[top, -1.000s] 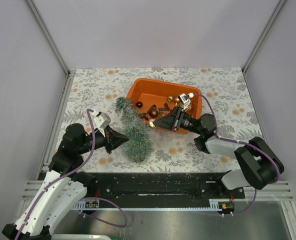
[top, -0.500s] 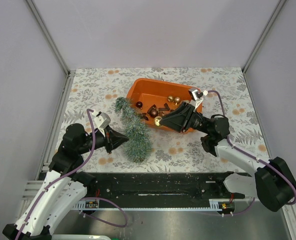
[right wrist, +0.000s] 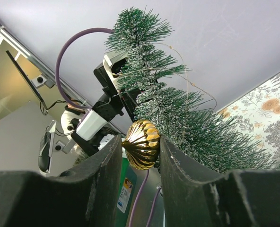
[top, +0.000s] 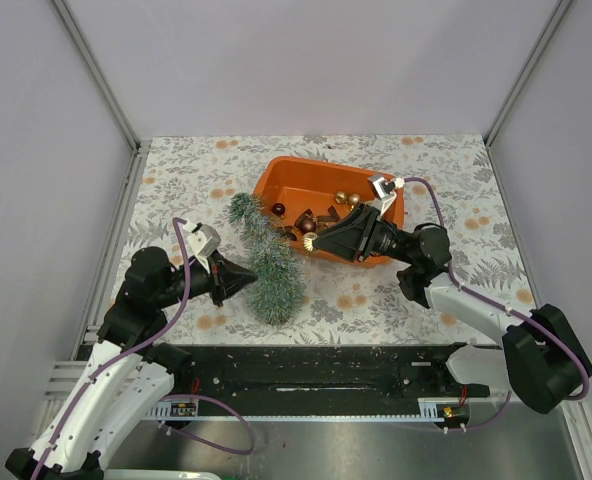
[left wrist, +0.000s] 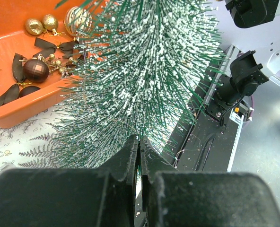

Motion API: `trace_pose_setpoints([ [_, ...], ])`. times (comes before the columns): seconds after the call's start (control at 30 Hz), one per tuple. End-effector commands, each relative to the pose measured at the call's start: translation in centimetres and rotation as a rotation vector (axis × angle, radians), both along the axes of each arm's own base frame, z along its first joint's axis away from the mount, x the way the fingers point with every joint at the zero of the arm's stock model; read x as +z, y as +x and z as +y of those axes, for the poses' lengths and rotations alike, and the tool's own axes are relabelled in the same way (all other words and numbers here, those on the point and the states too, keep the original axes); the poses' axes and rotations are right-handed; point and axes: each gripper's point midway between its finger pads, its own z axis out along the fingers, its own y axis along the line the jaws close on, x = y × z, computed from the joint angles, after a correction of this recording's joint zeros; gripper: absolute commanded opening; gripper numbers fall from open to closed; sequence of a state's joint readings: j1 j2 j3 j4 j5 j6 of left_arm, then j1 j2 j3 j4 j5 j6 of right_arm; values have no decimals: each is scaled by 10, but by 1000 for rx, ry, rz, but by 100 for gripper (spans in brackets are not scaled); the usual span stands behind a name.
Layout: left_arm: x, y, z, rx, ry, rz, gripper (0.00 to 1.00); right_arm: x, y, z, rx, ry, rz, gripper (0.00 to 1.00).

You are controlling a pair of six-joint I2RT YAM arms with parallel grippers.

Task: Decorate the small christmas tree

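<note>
The small christmas tree (top: 264,262) stands upright on the table left of the orange tray (top: 280,180), wide end down. My left gripper (top: 250,278) is shut at that wide end, and in the left wrist view its tips (left wrist: 140,140) pinch the frosted needles of the tree (left wrist: 140,61). My right gripper (top: 314,241) hovers at the tray's near left rim, just right of the tree's middle. It is shut on a ribbed gold bauble (right wrist: 141,144), which hangs in front of the tree (right wrist: 178,113) without touching it.
The tray (left wrist: 17,113) holds a dark red bauble (left wrist: 36,70), small gold baubles (left wrist: 35,26) and several dark bows. A black rail (top: 306,365) runs along the near table edge. Grey walls close in the left, right and back.
My right arm has swung its elbow round and lifted the gold bauble a little. The left arm and the tree have not moved.
</note>
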State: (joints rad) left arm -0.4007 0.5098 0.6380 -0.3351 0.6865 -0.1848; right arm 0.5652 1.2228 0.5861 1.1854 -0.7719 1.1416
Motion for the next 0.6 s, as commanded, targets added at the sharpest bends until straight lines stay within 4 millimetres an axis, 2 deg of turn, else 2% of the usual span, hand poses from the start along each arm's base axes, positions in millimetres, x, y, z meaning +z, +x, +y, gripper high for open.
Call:
trace_pose_setpoints([
  [0.0,19,-6,2,-8,-46,-79,5,17,-2,3,5,16,-82,6],
  [0.3,21,-6,2,-8,-49,-82,5,19,10,9,-15,14,-91,5],
  [0.57,19,-6,3,-5,-47,-79,5,26,4,8,1,43,-89,4],
])
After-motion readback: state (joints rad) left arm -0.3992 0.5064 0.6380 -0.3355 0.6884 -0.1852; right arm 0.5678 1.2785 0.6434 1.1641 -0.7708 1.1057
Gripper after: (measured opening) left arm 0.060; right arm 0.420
